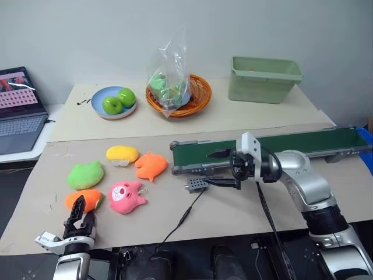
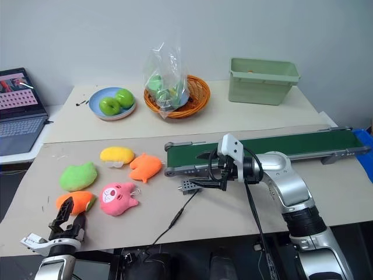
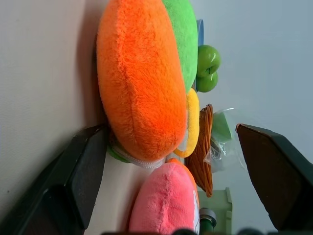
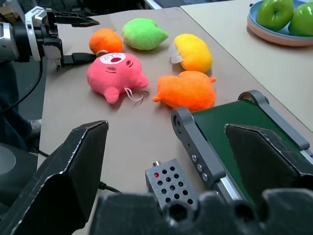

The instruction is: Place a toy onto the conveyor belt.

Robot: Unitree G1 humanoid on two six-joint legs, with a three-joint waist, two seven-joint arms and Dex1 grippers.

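Laptop (image 1: pixel 20 111) cut off, perhaps half.

My two black-fingered grippers, the left one (image 1: pixel 80 220) and the right one (image 1: pixel 221 169), sit on silver-grey arms with white wrist housings. The small carrot-shaped plush toy (image 1: pixel 81 200) is bright orange with a green edge. Beside it lie a lime-green plush (image 1: pixel 85 175), a yellow plush (image 1: pixel 122 154) with a white underside, a plain orange fish-like plush (image 1: pixel 151 165), and a pink pig-faced plush (image 1: pixel 125 196) with a red mouth and white patches. The long conveyor belt (image 1: pixel 274 147) is dark green in a grey metal frame; its small control box (image 4: pixel 170 182) is grey with dark holes and one red light. Two green apples (image 1: pixel 119 100) rest on a pale blue plate (image 1: pixel 99 110). The woven basket (image 1: pixel 198 96) is orange, the plastic tub (image 1: pixel 262 79) pale green, the table covering (image 1: pixel 233 216) plain tan.
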